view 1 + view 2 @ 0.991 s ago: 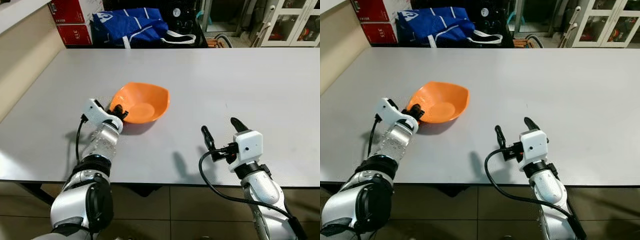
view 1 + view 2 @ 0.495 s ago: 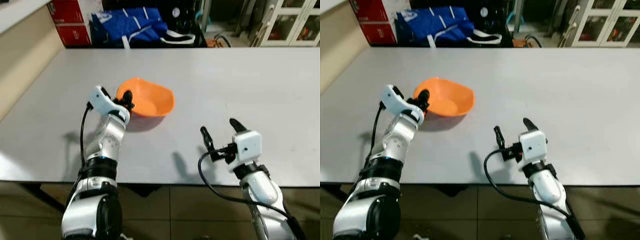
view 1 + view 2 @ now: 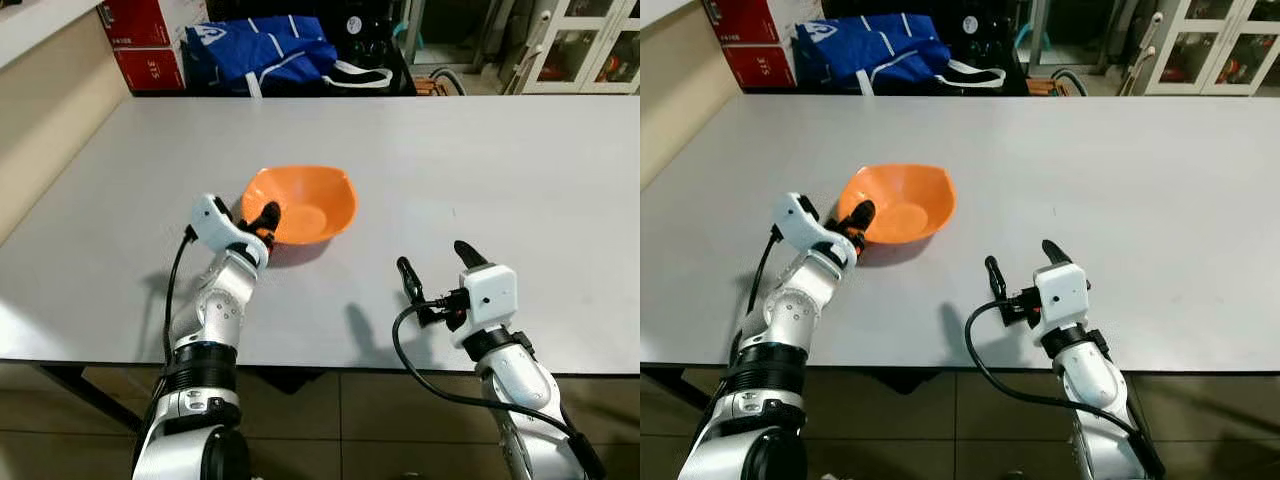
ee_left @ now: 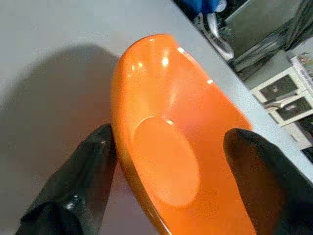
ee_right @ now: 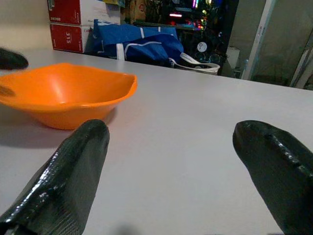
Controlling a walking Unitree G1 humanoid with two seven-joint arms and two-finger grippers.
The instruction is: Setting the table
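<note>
The right tool (image 3: 437, 272) is nearest, fingers wide apart, holding nothing, just above the grey surface (image 3: 520, 170). A bit farther, the left tool (image 3: 262, 222) is open around the near rim of the orange bowl (image 3: 305, 202), one finger inside and one outside. The bowl has nothing in it. Behind the surface are a blue bag (image 3: 262, 52) and red boxes (image 3: 148, 40).

This looks like a storage or work room more than a lived-in dining space. A broad, plain grey counter (image 3: 480, 150) stands on brown floor tiles (image 3: 400, 420). Behind its far edge, stacked red cardboard boxes (image 3: 150, 45) sit beside a crumpled blue fabric bag with white stripes (image 3: 265, 50), dark equipment with cables (image 3: 365, 35), and white glass-fronted cabinets (image 3: 580, 45). A beige wall (image 3: 45, 130) runs along the left.
</note>
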